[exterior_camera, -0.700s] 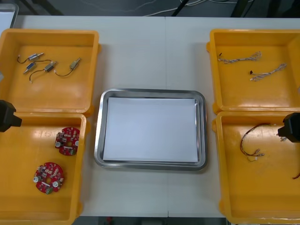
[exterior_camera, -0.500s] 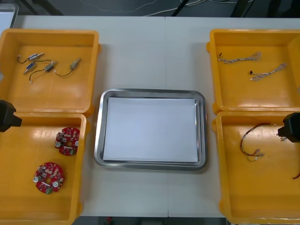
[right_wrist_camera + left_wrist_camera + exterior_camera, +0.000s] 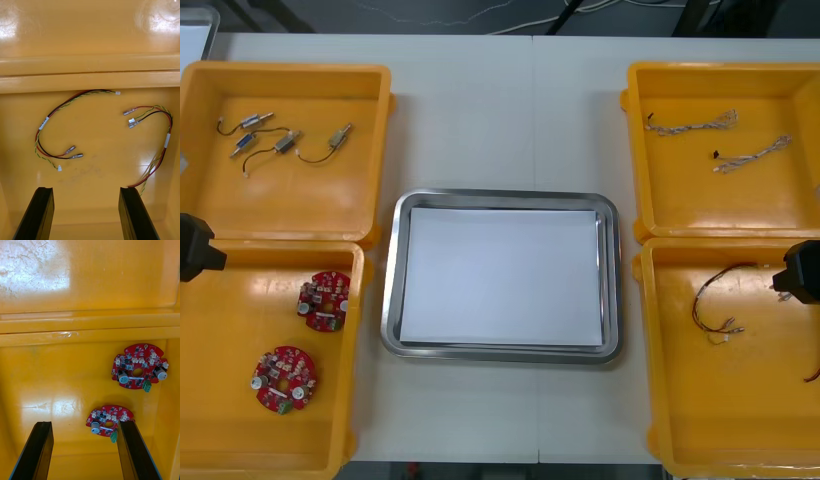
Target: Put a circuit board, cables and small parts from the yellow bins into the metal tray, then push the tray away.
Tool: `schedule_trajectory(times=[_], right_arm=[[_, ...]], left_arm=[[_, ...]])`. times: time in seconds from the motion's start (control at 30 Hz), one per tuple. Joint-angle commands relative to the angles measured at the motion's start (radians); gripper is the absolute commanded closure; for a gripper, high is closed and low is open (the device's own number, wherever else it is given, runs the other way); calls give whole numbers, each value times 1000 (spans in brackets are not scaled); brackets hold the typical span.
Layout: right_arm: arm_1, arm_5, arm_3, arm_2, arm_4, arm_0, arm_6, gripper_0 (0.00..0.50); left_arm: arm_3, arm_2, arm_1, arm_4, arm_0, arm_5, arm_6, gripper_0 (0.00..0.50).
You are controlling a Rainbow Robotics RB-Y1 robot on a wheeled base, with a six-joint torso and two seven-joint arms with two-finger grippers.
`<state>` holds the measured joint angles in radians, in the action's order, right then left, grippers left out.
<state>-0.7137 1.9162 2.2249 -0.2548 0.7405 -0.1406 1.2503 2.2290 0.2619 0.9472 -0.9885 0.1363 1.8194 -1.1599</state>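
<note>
The metal tray [image 3: 392, 300] sits in the middle of the frame, white inside, with a yellow bin at each corner around it. The upper-left bin [image 3: 290, 72] holds small metal parts [image 3: 285, 142] trailing thin black leads. The upper-right bin [image 3: 725, 72] holds two twisted cables [image 3: 690, 124], lying apart. In the lower-left bin [image 3: 220, 410] lie two round circuit boards [image 3: 322, 299], one above the other in the frame and not touching. Red and yellow cables [image 3: 700, 295] curl on the floor of the lower-right bin [image 3: 750, 420].

The left gripper [image 3: 190, 248] hangs at the left edge of the frame, over the rim of the lower-left bin. Seen from its wrist, its fingers [image 3: 37, 450] are spread and released, and one board [image 3: 107, 419] lies just beside a fingertip. The right gripper [image 3: 802, 272] hangs at the right edge over the lower-right bin. Its fingers [image 3: 37, 213] are likewise parted and grasp nothing, with the cable loops lying beyond them.
</note>
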Motion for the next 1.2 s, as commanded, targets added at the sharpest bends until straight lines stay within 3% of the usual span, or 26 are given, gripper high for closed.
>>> schedule_trajectory(times=[0.03,1.2], right_arm=[[10,4,33,-31,-7,13,43,0],[10,4,33,-31,-7,13,43,0]], left_arm=[[28,27,35,-2,-18,-8,-24,0],[28,27,35,-2,-18,-8,-24,0]])
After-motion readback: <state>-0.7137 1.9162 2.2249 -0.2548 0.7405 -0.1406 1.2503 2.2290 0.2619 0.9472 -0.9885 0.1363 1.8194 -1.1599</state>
